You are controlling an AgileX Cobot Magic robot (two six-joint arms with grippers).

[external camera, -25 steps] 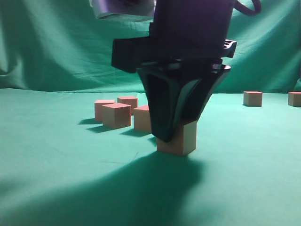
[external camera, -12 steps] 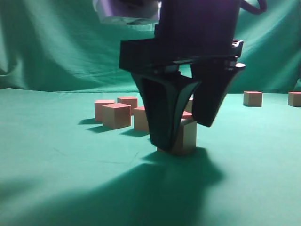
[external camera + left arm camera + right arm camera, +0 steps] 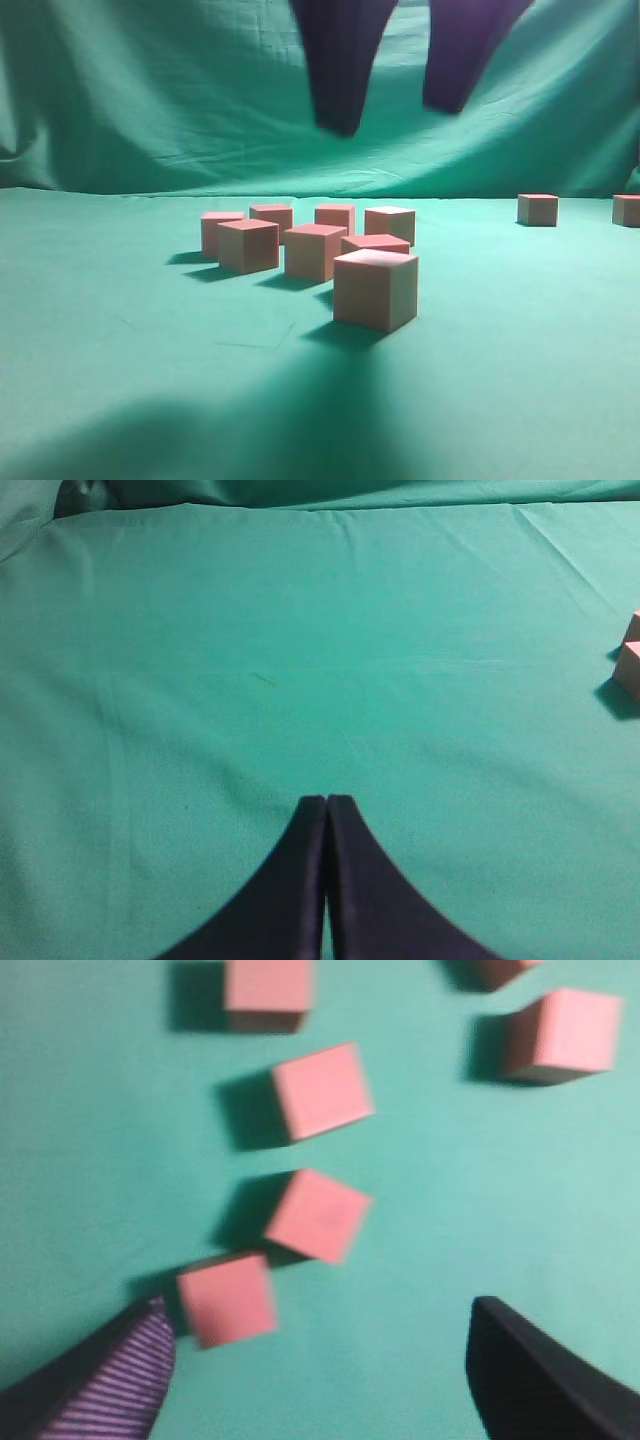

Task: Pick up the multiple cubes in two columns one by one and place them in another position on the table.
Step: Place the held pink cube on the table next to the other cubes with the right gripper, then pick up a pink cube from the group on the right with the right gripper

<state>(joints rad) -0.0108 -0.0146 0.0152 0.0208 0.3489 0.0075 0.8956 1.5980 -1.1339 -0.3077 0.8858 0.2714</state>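
Several reddish-pink cubes stand in a loose cluster mid-table point(image 3: 120, 330). The nearest cube point(image 3: 375, 288) sits alone at the cluster's front, with others such as a cube point(image 3: 315, 250) just behind it. My right gripper point(image 3: 393, 115) hangs high above them, open and empty, only its dark fingers point(image 3: 340, 60) showing. From the right wrist, that gripper point(image 3: 320, 1310) is open over bare cloth, and the nearest cube point(image 3: 227, 1298) lies by its left finger, blurred. My left gripper point(image 3: 326, 802) is shut, empty, over bare cloth.
Two separate cubes stand far right near the backdrop, one point(image 3: 538, 209) and another point(image 3: 627, 210) at the frame edge. Cube corners point(image 3: 630, 665) show at the left wrist view's right edge. Green cloth point(image 3: 150, 100) drapes up behind the table.
My right gripper opened around the front cube, left it standing on the cloth, and rose straight up until only its fingers show at the top.
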